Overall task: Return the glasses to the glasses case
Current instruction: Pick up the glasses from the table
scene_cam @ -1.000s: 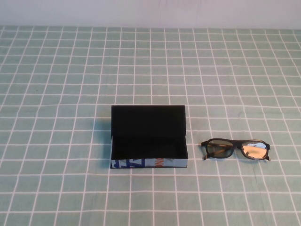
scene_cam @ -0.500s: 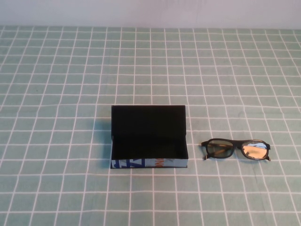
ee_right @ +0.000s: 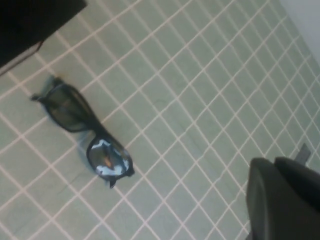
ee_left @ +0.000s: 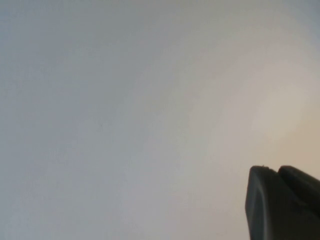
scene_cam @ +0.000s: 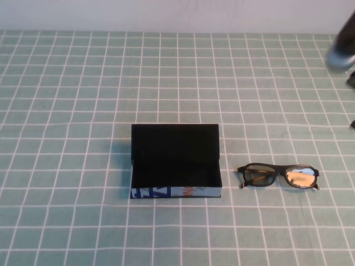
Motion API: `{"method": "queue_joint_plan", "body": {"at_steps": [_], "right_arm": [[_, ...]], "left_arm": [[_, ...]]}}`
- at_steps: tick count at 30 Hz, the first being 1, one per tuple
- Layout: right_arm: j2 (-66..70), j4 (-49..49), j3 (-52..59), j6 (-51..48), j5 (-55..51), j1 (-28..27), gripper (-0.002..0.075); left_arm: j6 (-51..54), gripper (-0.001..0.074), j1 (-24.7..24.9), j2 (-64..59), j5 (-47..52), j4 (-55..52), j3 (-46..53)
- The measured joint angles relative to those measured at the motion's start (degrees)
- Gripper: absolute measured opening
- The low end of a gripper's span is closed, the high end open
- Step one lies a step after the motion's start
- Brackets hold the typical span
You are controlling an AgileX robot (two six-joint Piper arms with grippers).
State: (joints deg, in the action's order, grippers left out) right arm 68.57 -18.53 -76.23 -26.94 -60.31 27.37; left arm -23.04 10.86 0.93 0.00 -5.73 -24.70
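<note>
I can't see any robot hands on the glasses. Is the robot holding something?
No. The glasses lie alone on the table, right of the open case. The right gripper is just entering at the far right edge; the left gripper faces a blank wall.

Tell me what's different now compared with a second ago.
The right arm has come into the high view at the far right edge, its right gripper now above the table near the glasses; nothing has been grasped. The glasses case stays open, the glasses beside it, to its right, unmoved. The left gripper stays out of the high view.
</note>
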Motion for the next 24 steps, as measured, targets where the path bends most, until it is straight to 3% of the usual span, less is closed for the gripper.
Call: {"method": "queue_joint_plan", "body": {"at_steps": [9, 16, 19, 24], "right_arm": [[9.6, 7.39, 0.02, -12.55, -4.51, 1.87, -0.0012], [11.13, 16.27, -0.13, -20.92, -6.6, 2.01, -0.0012], [12.2, 17.14, -0.92, -21.71, -6.94, 1.26, -0.0012], [16.07, 23.46, -4.01, -24.77, -7.07, -3.75, -0.0012]], "left_arm": [[3.87, 0.0001, 0.0, -2.2, 15.4, -0.41, -0.7], [27.08, 0.0001, 0.0, -15.93, 36.09, 6.9, -8.36], [39.55, 0.0001, 0.0, -23.14, 40.45, 14.32, -11.48], [51.0, 0.0001, 0.0, -33.57, 43.88, 26.61, -12.59]]}}
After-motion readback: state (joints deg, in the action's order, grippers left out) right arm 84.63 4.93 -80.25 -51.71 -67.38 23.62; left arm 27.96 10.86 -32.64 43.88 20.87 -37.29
